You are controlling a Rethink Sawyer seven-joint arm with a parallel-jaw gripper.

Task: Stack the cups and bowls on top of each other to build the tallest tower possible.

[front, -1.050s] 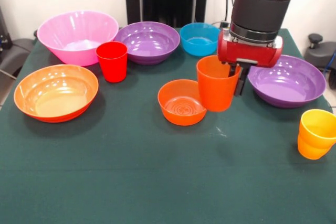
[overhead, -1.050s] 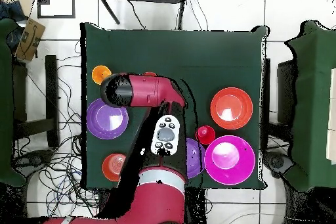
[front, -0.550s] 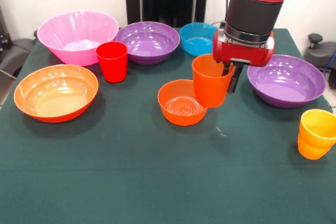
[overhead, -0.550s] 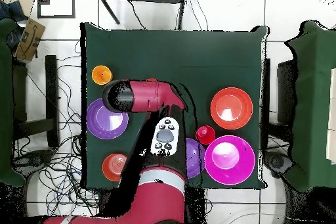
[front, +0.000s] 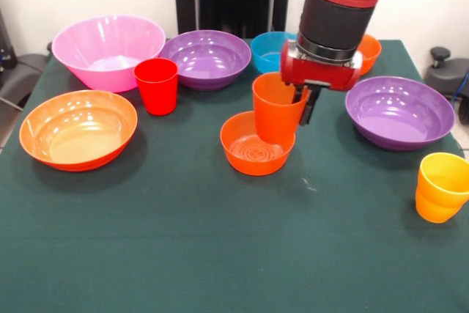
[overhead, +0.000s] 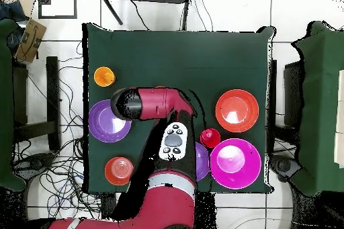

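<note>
front view: orange cup (front: 277, 108) held by the rim, gripper (front: 302, 102) closed over the cup wall, one finger (front: 307, 105) outside and the other presumably inside, hidden by the wall. hanging slightly tilted, base over the small orange bowl (front: 253, 149) and overlapping its far rim; impossible to say whether base and bowl touch. likely light, stiff and glossy, so slippery under a pinch and prone to swing; best held at the rim wall as now, and lowered square so the tapered base seats in the bowl's flat middle. red cup (front: 157, 85) upright between the large pink bowl (front: 108, 49) and the large orange bowl (front: 77, 130). one purple bowl (front: 207, 57) at the back, the other purple bowl (front: 399, 111) to the right, yellow-orange cup (front: 442, 185) near the right edge. blue bowl (front: 274, 52) partly covered by the arm; a second small orange bowl (front: 368, 50) only peeking out behind the wrist.

overhead view: arm (overhead: 151, 102) spread over the middle of the table (overhead: 201, 52), hiding the held cup, the bowl beneath it and the jaws altogether. clearly visible: yellow-orange cup (overhead: 104, 76), purple bowl (overhead: 106, 122), small orange bowl (overhead: 119, 170), large orange bowl (overhead: 236, 110), red cup (overhead: 210, 137), large pink bowl (overhead: 235, 163). second purple bowl (overhead: 203, 160) half covered by the arm; blue bowl not to be made out.
</note>
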